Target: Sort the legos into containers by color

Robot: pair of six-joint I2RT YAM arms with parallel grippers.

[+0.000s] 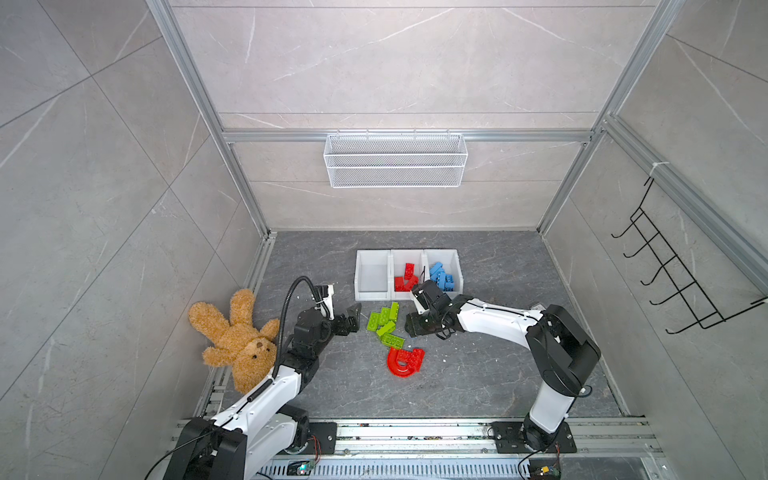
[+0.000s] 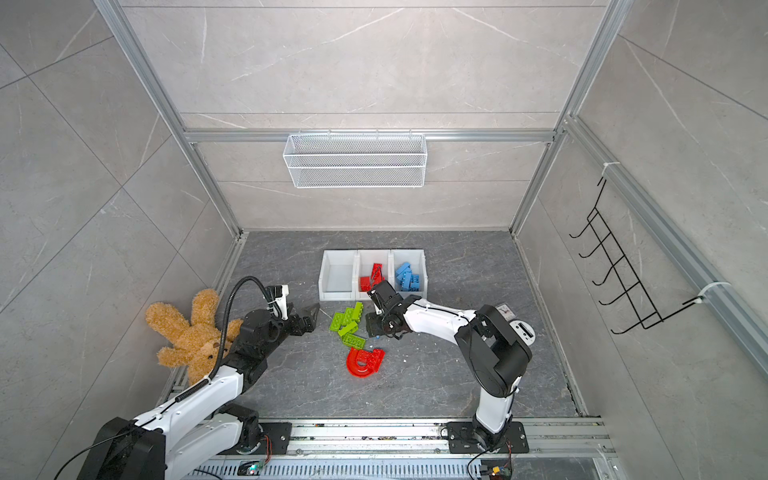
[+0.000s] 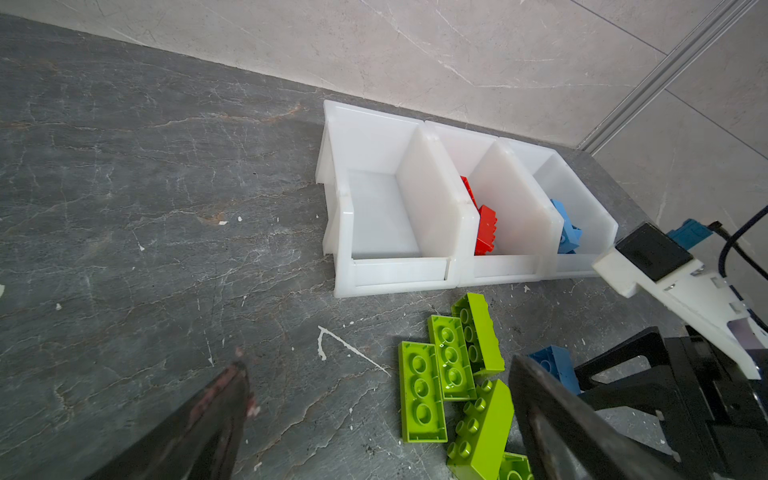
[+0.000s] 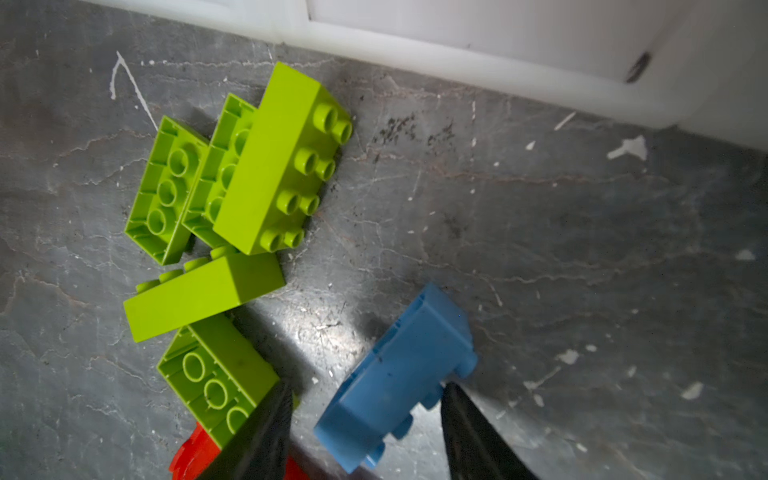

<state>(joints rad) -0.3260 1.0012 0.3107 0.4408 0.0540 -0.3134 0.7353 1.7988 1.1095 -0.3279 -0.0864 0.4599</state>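
The blue brick [image 4: 395,374], in the right wrist view, lies on the floor near the front of the bins [image 4: 457,58], inside the half-open right gripper [image 4: 368,385], with one side not touching. It looks light, stiff and slick, so it likely wants a pinch across its flat long sides. The left wrist view shows the left gripper [image 3: 378,365] spread wide and empty.
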